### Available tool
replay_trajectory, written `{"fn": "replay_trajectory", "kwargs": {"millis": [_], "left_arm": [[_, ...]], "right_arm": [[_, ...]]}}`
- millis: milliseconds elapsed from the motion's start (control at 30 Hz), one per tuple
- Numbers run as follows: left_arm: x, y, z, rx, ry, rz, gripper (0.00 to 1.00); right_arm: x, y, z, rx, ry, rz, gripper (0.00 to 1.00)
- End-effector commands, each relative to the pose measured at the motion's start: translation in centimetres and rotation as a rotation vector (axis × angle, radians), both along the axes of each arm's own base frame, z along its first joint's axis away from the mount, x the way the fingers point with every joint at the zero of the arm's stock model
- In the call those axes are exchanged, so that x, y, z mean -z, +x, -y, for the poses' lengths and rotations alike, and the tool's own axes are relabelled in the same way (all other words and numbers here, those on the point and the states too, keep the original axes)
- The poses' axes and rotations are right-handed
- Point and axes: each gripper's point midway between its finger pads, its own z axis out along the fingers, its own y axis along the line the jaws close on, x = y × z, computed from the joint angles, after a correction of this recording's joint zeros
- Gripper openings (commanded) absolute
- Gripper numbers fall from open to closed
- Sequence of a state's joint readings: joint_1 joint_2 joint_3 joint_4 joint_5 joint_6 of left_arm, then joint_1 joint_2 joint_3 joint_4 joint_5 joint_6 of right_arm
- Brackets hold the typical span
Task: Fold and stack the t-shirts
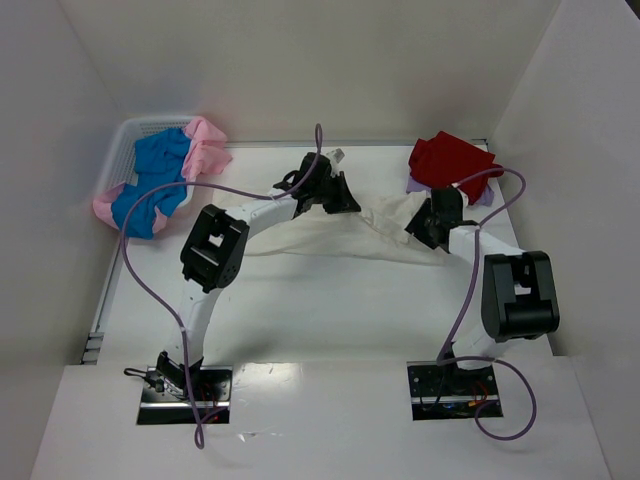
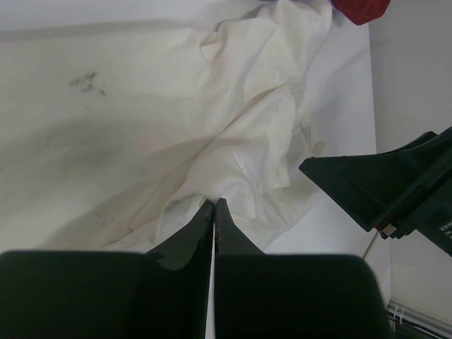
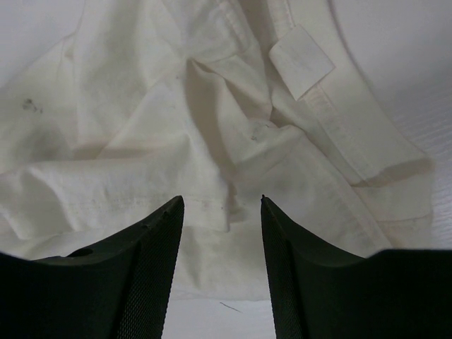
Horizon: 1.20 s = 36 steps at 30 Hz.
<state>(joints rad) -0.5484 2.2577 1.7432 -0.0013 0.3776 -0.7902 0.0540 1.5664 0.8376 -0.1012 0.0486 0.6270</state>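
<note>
**Cream shirt stretched between the two arms**

The cream-white t-shirt [image 1: 320,235] lies rumpled on the surface [image 1: 300,320], its long axis running left to right, from under the left arm near the basket across to the right pincer [image 3: 222,205]. A sewn tag [image 3: 300,60] on a stitched band shows near the right arm, so the neck end probably points that way. Faint dark marks [image 2: 86,81] speckle the cloth.

The left pincer is closed tight, its tips meeting at a ridge of the shirt where the folds converge; it seems to have a thin pinch of fabric. The right pincer stands about half open, one finger on each side of a crease, gripping nothing.

At the far right corner the red t-shirt [image 1: 450,160] sits on the lavender one [image 1: 485,195]. Far left, the mesh basket [image 1: 125,140] holds the blue [image 1: 160,165] and pink [image 1: 210,145] shirts
</note>
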Motion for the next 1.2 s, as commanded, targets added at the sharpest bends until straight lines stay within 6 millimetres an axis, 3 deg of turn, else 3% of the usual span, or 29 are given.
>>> {"fn": "replay_trajectory", "kwargs": {"millis": [0,367,700,833,933,1067,1167], "left_arm": [[-1.0,0.4,1.0,0.027,-0.034,0.031,0.00],[-1.0,0.8,0.5,0.017,-0.033,0.031,0.00],[-0.8,1.3,-0.1,0.006,-0.029,0.031,0.00],[-0.5,1.6,-0.4,0.002,-0.024,0.030,0.00],[-0.9,2.5,-1.2,-0.012,-0.025,0.047,0.00],[-1.0,3.9,-2.2,-0.019,0.002,0.076,0.00],[-0.9,5.1,-3.0,-0.014,0.024,0.086,0.00]], "right_arm": [[0.1,1.1,-0.4,-0.026,0.029,0.035,0.52],[1.3,0.9,-0.7,-0.017,0.050,0.000,0.43],[1.4,1.2,-1.2,-0.030,0.078,-0.005,0.06],[1.8,1.3,-1.2,-0.029,0.077,-0.015,0.00],[0.8,1.9,-0.8,-0.014,0.060,0.009,0.00],[-2.3,4.5,-0.3,-0.009,0.039,0.087,0.00],[-3.3,6.6,0.1,0.000,0.039,0.116,0.00]]}}
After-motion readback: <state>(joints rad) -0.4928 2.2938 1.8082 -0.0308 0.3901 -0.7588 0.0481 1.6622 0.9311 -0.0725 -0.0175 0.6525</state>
